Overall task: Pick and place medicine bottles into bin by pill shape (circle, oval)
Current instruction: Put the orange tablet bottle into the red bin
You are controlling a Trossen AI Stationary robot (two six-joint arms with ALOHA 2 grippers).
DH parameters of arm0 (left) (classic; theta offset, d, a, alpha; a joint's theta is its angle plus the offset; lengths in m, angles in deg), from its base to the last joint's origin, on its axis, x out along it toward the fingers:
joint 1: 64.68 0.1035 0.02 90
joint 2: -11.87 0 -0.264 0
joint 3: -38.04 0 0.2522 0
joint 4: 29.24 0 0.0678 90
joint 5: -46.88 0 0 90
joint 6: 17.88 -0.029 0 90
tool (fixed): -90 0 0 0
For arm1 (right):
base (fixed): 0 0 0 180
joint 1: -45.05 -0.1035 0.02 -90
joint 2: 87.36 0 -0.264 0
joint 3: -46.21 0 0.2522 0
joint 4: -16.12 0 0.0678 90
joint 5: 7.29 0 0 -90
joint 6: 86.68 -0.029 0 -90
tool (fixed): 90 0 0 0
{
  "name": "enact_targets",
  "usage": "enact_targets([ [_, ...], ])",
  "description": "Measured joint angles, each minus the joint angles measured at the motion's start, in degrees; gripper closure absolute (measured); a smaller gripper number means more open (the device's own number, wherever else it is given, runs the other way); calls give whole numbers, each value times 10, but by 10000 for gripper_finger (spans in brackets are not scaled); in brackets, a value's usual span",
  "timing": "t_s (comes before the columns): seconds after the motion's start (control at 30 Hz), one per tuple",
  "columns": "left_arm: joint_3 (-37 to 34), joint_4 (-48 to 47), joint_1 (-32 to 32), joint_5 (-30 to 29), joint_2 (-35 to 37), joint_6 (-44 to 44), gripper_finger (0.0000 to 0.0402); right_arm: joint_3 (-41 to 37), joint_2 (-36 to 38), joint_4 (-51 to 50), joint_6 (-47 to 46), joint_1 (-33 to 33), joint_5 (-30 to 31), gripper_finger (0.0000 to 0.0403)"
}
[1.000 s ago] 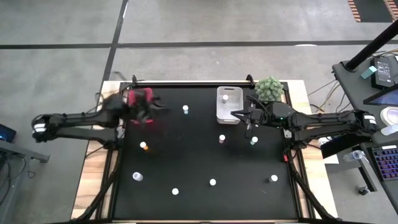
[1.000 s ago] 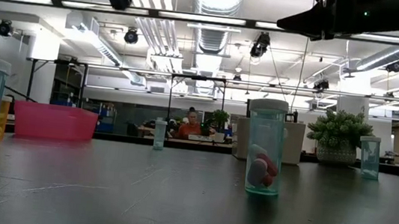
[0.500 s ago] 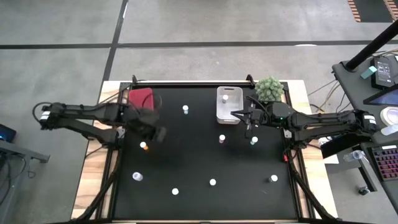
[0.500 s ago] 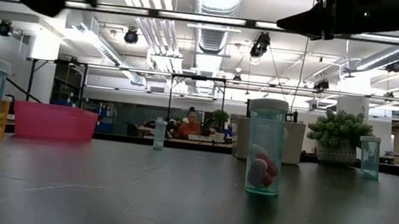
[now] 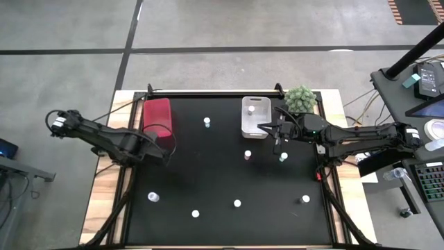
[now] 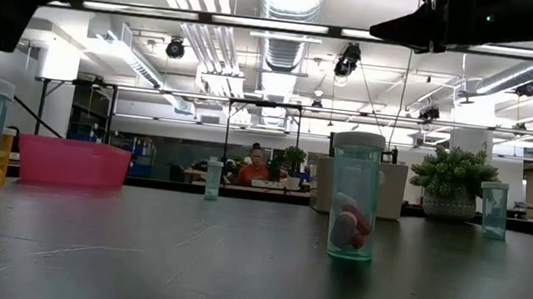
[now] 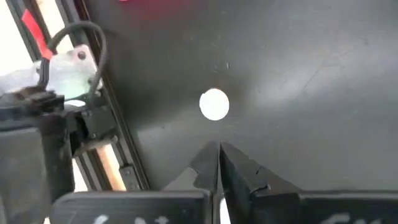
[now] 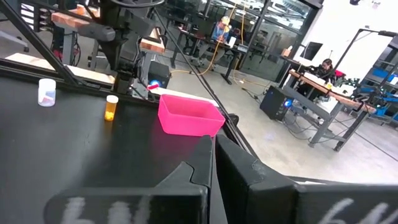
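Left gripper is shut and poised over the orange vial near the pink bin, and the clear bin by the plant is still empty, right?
Not quite. The high view shows one white-capped vial already inside the clear bin by the plant. The rest holds: the left gripper is shut over the orange vial near the pink bin, as the left wrist view shows.

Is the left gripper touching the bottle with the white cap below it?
Apart. The left wrist view shows bare black mat between the shut left gripper and the white cap.
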State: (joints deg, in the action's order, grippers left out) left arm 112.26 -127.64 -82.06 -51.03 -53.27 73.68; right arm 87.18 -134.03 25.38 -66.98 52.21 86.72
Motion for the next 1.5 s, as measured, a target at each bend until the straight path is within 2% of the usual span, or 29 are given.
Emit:
enact_targets([
  [0.3,-38,33,0,-1,12,-3,401,3,0,0,12,0,0,390],
  [0.4,-50,42,0,-2,12,-3,384,3,0,0,13,0,0,390],
  [0.5,-73,67,0,-3,12,-3,348,3,0,0,14,0,0,390],
  [0.77,-126,86,2,-8,7,26,217,3,0,0,16,0,0,390],
  [0.93,-144,125,2,-15,7,26,171,3,0,0,19,0,0,390],
  [1.03,-160,160,6,-15,6,26,166,3,0,0,20,0,0,390],
  [1.27,-186,175,22,-17,-22,25,165,3,0,0,19,0,0,390],
  [1.5,-189,217,24,-19,-58,-2,165,3,0,0,19,0,0,390],
])
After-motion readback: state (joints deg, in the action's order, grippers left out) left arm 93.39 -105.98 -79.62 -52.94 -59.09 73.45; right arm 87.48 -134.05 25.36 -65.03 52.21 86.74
